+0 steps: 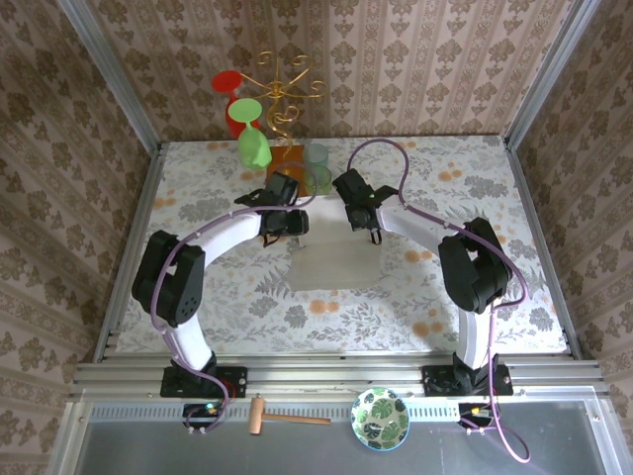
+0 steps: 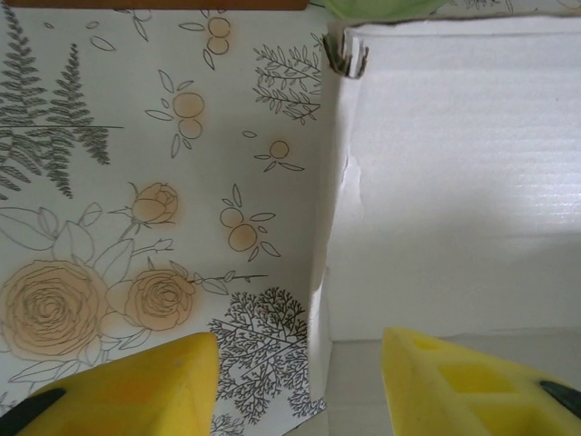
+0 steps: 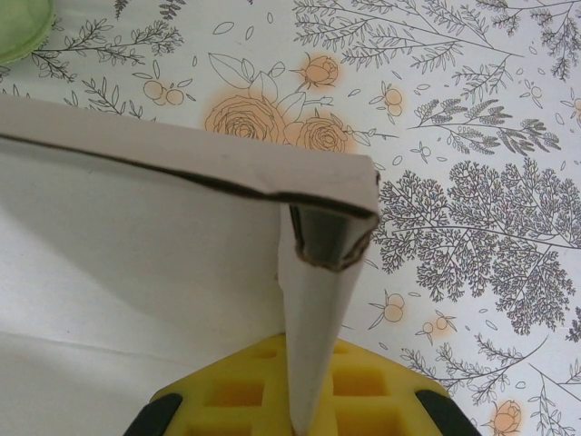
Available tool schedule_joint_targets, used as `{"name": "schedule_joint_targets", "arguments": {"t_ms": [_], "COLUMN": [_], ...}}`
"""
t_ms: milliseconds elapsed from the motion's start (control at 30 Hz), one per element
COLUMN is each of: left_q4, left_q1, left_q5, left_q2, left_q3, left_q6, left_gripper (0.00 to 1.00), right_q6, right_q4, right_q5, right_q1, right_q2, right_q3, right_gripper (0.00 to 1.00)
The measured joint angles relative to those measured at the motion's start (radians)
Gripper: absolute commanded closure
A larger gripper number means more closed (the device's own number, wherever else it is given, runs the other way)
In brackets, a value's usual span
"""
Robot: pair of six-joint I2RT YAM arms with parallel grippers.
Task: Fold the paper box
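**Now: right pincer clamped on a wall, left pincer open over the other edge**

The paper box (image 1: 334,265) lies in the middle of the desk (image 1: 446,314), between the two arms. Its long axis runs left to right across the desk, and its short sides face the arms' elbows. Both pincers sit at its side edges. The left pincer (image 1: 289,226) is near the far-left corner and the right pincer (image 1: 372,230) near the far-right one, so each arm is about equally near its own end.

In the left wrist view the yellow fingers (image 2: 136,386) stand apart. The box's left-hand edge runs straight up between them, away from the camera. One finger is outside it, over the flowered cloth (image 2: 136,182), and the other is over the white card. Neither appears to touch the card.

In the right wrist view the side wall (image 3: 313,300) stands upright and edge-on, leading straight away from the pincer. The yellow pads (image 3: 227,395) lie against it on both sides, so I judge this pincer closed on the wall. The far corner, where that wall meets the back edge, looks crumpled and gapes a little.

The coming move seems to turn on the left edge lying in line with the open gap. Closing there would take hold of it, provided the thin card does not buckle sideways first.
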State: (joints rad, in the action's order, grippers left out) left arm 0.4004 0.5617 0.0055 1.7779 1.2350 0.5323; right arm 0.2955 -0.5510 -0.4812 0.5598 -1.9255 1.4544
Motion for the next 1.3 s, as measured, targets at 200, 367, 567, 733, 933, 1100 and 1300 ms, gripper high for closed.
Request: {"name": "schedule_joint_targets", "arguments": {"t_ms": [200,367,567,733,933,1100,1300], "left_q4": [-0.037,-0.053,-0.057,-0.024,-0.006,0.022,0.040], "left_q1": [-0.001,0.000,0.014,0.039,0.047,0.047,0.047], "left_q5": [0.018,0.026,-0.001,-0.060,-0.071,-0.074,-0.081], "left_q2": [0.050,0.104,0.104,0.104,0.104,0.105,0.105], "left_q3": [0.001,0.002,0.006,0.023,0.036,0.051,0.051], "left_q6": [0.006,0.021,0.029,0.041,0.059,0.059,0.055], "left_gripper": [0.62,0.84,1.00,1.00,1.00,1.00,1.00], "right_q6": [0.000,-0.004,-0.003,0.018,0.051,0.053,0.053], "right_q4": [-0.007,-0.010,-0.063,-0.132,-0.179,-0.183,-0.182], "right_q5": [0.002,0.014,0.009,-0.050,-0.084,-0.057,0.046], "right_q1": [-0.004,-0.008,-0.007,0.006,0.017,0.014,-0.014], "right_q2": [-0.005,-0.014,-0.055,-0.107,-0.117,-0.117,-0.117], "right_q3": [0.006,0.014,0.071,0.138,0.159,0.161,0.161], "right_gripper": [1.00,1.00,1.00,1.00,1.00,1.00,0.99]}}
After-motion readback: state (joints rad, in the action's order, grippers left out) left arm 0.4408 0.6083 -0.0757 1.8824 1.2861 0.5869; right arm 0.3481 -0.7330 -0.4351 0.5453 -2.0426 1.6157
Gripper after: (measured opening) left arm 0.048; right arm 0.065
